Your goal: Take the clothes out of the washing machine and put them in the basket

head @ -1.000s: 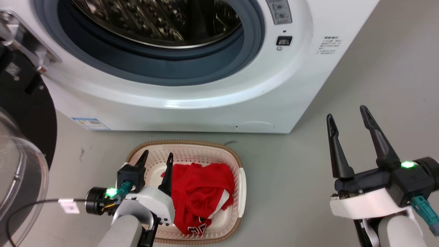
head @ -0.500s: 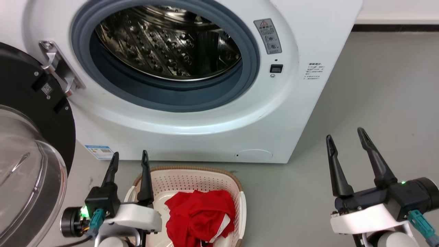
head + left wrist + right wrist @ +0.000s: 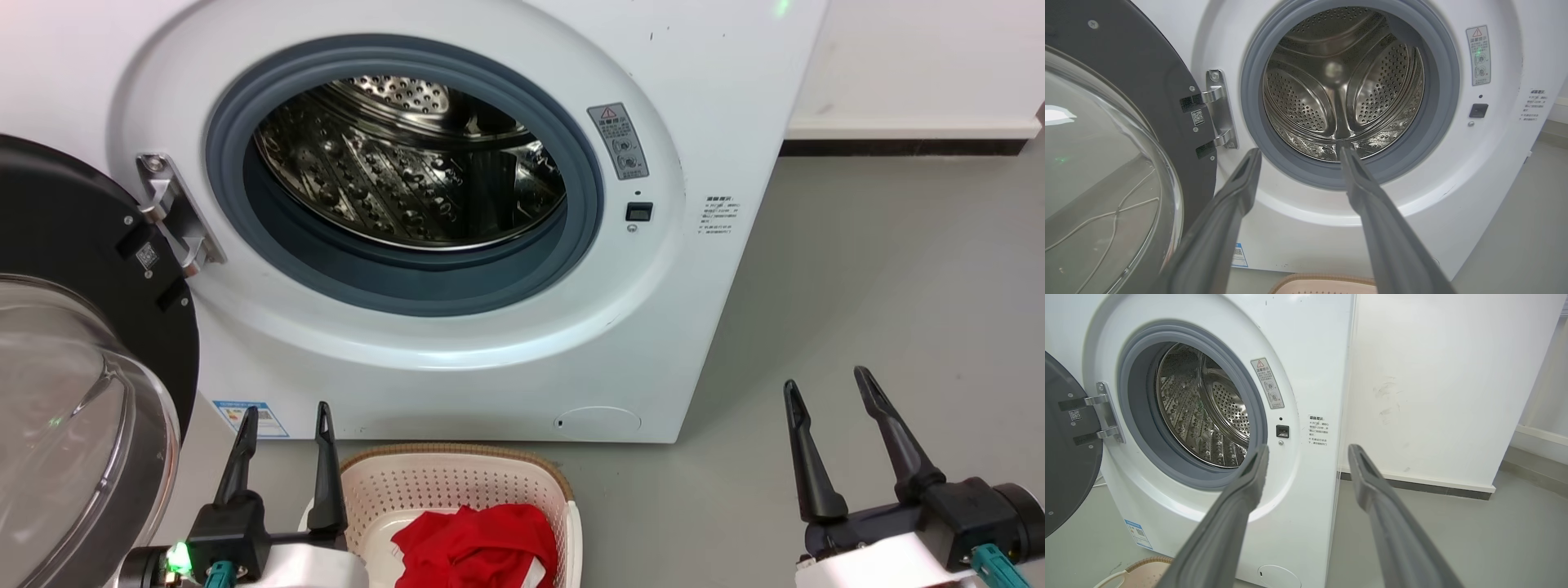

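The washing machine (image 3: 457,359) stands before me, white and wide, its front turned slightly to my left. Its door (image 3: 77,245) is swung fully open on my left side: a black frame with a domed glass bowl, hung on a steel hinge (image 3: 175,214). Grey floor (image 3: 898,286) runs off to my right toward a white wall (image 3: 914,57) with a dark strip at its foot.

Inside the grey-rimmed porthole lies the drum (image 3: 408,188) — in my left wrist view its perforated steel walls and raised ribs show plainly, right to the back.

The basket (image 3: 457,488) sits on the floor just in front of the machine's lower front, below the porthole. It is cream, perforated, with a brown woven-look rim, and the bottom edge of the head view cuts it off. The clothes (image 3: 478,543) are in it, a bright red heap toward its right half, with a bit of white trim at the lower right.

My left gripper (image 3: 286,408) hangs just beside the basket's left rim, empty, fingers apart and pointing at the machine. My right gripper (image 3: 825,378) is well off to the right over bare floor — its fingers are spread too, with nothing between them.

Smaller things: a grey warning sticker (image 3: 618,140) right of the porthole, a small dark square latch (image 3: 639,211) below it, and a blue label (image 3: 251,418) low on the machine's left.
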Motion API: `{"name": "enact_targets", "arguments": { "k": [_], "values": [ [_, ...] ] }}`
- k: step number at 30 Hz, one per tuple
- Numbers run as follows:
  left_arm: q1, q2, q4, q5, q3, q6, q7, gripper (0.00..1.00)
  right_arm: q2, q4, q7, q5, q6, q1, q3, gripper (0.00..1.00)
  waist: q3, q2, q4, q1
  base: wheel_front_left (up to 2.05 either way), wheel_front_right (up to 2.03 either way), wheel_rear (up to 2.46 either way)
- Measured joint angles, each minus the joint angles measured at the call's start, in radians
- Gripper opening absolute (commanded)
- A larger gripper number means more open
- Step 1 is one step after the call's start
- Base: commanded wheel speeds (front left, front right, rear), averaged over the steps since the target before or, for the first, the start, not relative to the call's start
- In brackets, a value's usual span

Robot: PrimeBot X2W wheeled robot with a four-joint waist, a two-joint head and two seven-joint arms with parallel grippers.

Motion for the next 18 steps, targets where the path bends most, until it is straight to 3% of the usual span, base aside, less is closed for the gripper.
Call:
{"name": "enact_targets", "arguments": {
  "k": [18],
  "values": [
    [0.044,-0.01,-0.002,-0.002,0.031,-0.027,0.0,1.0,0.0,0.022,0.0,0.021,0.0,0.047,-0.005,1.0,-0.049,0.0,-0.007,0.0001,0.0,0.0,0.0]
  ]
}}
